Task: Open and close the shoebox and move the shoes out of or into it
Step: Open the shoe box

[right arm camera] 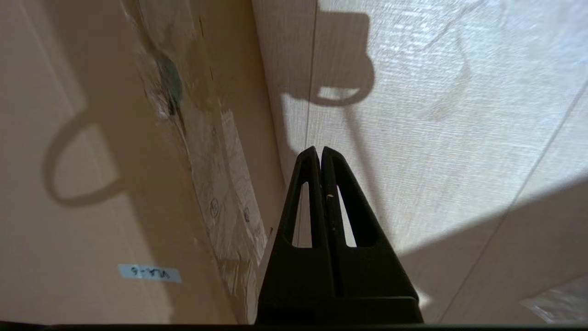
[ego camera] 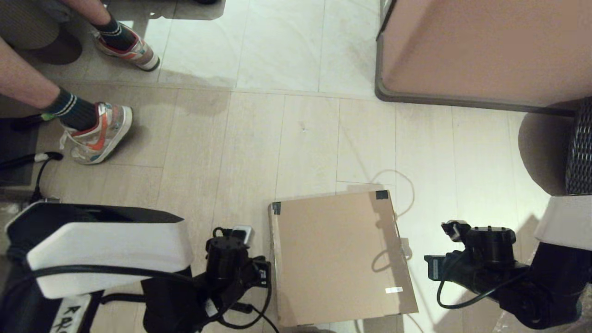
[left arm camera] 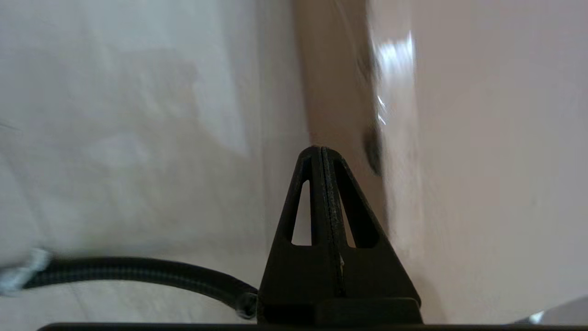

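The shoebox [ego camera: 337, 259] lies on the floor between my two arms, its lid down flat, with black tape on its two far corners and a small white sticker [ego camera: 393, 290] near the right edge. The shoes are out of view. My left gripper [left arm camera: 321, 149] is shut on nothing, low beside the box's left wall [left arm camera: 340, 92]. Just off the box's right side [right arm camera: 220, 184], my right gripper [right arm camera: 320, 149] is likewise shut and empty, over the floor. In the head view, both wrists [ego camera: 231, 263] [ego camera: 481, 254] flank the box.
A person's feet in silvery sneakers with orange accents [ego camera: 97, 134] [ego camera: 132, 48] stand at the far left. A large pinkish-brown cabinet [ego camera: 485, 46] fills the far right. A woven dark basket [ego camera: 580, 148] is at the right edge. A thin cable shadow [ego camera: 402, 180] loops by the box.
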